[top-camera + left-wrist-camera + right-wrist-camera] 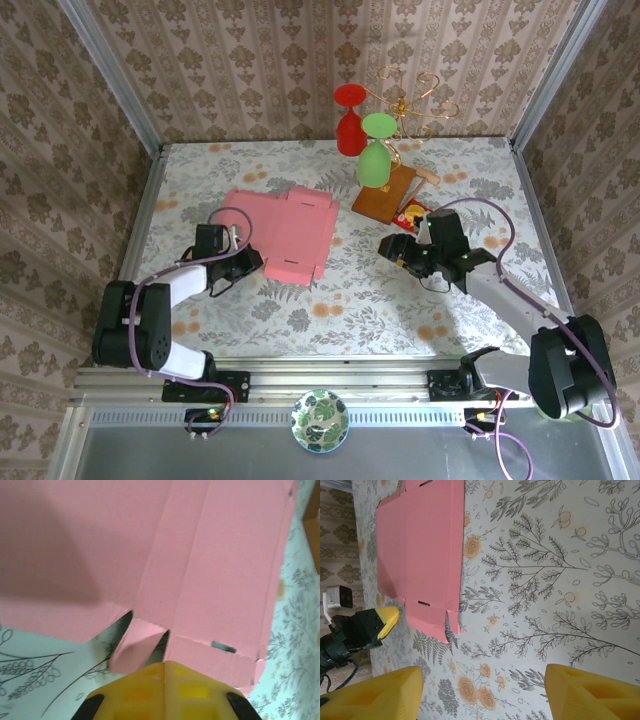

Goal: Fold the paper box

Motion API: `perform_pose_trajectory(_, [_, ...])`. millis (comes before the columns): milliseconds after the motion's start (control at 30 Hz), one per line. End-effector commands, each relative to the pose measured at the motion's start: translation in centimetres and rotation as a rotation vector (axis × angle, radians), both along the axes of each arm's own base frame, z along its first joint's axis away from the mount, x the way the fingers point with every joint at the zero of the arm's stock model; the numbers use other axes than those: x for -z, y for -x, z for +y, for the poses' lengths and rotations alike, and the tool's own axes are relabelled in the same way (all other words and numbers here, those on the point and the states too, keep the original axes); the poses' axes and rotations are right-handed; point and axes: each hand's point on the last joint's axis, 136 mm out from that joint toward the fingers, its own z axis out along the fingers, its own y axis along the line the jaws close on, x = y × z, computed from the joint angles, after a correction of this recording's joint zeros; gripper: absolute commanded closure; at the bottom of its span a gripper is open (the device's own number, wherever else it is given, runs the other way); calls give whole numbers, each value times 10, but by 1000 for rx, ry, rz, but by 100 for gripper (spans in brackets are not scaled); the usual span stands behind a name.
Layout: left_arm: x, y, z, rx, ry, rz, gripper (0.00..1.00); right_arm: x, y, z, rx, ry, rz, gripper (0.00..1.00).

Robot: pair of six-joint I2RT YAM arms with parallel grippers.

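Note:
The paper box [285,230] is a pink die-cut sheet lying flat and unfolded left of the table's middle. Up close, the paper box [200,555] shows crease lines, a slotted flap and a small curled-up flap at its near edge. My left gripper [250,262] is shut, and its yellow fingertips [164,664] meet at the notch between those two flaps. Whether cardboard is pinched between them I cannot tell. My right gripper [395,248] is open above bare tablecloth to the right of the sheet. Past the right gripper [481,676], the paper box [420,540] lies beside the left gripper [387,617].
A brown board [385,195] and a small red-yellow packet [410,213] lie just right of the sheet. Behind them stand a red glass [350,125], a green glass [375,155] and a gold wire stand [405,105]. Patterned walls close in three sides.

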Motion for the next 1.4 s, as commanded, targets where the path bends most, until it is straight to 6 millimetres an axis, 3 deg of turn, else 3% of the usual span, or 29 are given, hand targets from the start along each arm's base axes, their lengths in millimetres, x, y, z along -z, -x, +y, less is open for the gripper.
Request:
perform_pose_trajectory(0, [-39,-10,-7,-47,83,-93,100,-2,-3,12,-11,-79,10,33])
perform_pose_trajectory(133, [-65,-11,-8,-103,121,-125,100,-5,-16,26,12,-184,11,32])
perform_pose_trajectory(267, [-69,-7,-9,-108,129,-102,100,5,-36,46,27,-278,41,30])
perform_pose_trajectory(333, [-63,-2,-3,-114,87,-63,100,9,-47,54,37,-310,59,31])
perform_pose_trajectory(433, [-48,4,10,-128,37,-3,70,11,-56,54,63,-306,59,31])
perform_pose_trajectory(467, [-42,5,11,-123,37,14,67,11,-57,55,61,-298,59,31])
perform_pose_trajectory(600, [-21,6,6,-61,38,73,65,25,-61,68,32,-259,104,32])
perform_pose_trajectory(767, [0,3,-3,-44,57,103,64,41,-74,102,19,-280,138,37])
perform_pose_trajectory(933, [9,3,-10,-36,61,109,63,43,-94,145,-3,-315,154,45])
perform_pose_trajectory(1033, [11,3,-13,-34,78,108,63,55,-95,161,-15,-281,192,48])
perform_pose_trajectory(1367, [18,13,-18,-14,100,125,62,104,-89,154,2,-148,299,55])
